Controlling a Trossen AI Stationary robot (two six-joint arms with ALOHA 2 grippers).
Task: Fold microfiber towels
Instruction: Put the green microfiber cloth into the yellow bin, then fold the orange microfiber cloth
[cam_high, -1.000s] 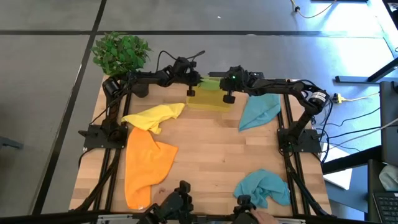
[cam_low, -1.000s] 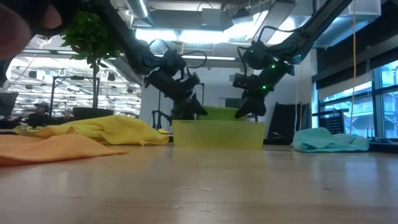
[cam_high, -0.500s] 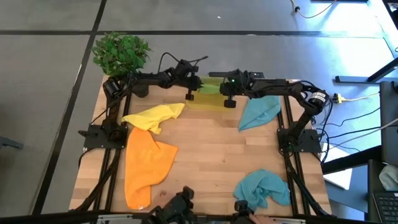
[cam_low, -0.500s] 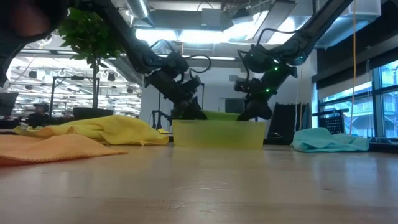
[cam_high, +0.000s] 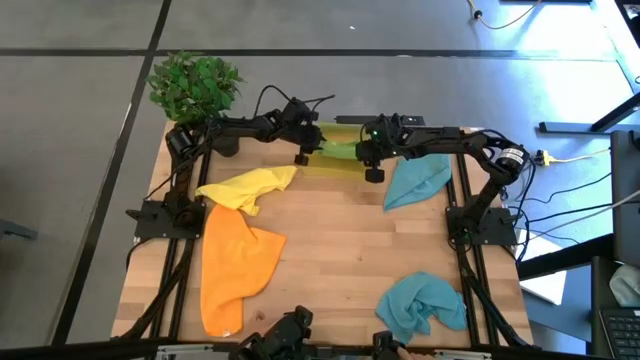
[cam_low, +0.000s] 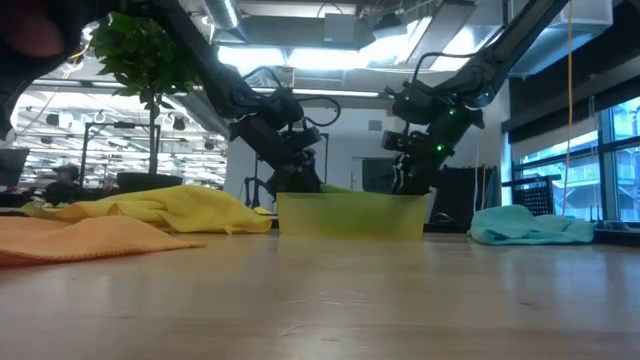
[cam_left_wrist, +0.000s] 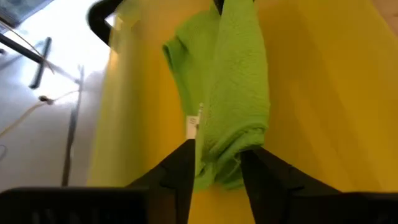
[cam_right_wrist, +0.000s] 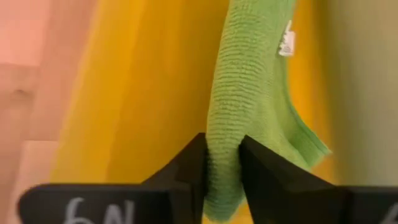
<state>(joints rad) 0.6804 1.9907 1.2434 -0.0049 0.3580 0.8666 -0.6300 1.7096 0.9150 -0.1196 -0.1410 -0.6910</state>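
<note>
1. Wooden tabletop (cam_high: 340, 240) fills the high view, with a potted plant (cam_high: 195, 82) at its far left corner. Both arms reach in over the translucent yellow bin (cam_high: 336, 158) at the far edge: the left gripper (cam_high: 302, 152) at one end, the right gripper (cam_high: 372, 165) at the other, the green towel (cam_high: 338, 148) stretched between them. Still unfolded on the table lie the yellow towel (cam_high: 248, 186), the orange towel (cam_high: 234, 265), one teal towel (cam_high: 415, 180) just beside the bin and the other teal towel (cam_high: 422, 302) near the front edge.

2. From table height, both grippers dip to the bin's rim, wrists angled steeply down; only a sliver of green shows above the wall.

3. Left wrist view: the fingers (cam_left_wrist: 180, 171) are pressed onto a bunched corner of the green towel, which hangs inside the bin.

4. Right wrist view: the fingers (cam_right_wrist: 194, 163) start to open around the end of the same towel, away from the yellow walls.

5. The step looks like placing the green towel in the bin, four towels remaining. Next, I judge, both grippers must release together and lift clear without dragging cloth out.
</note>
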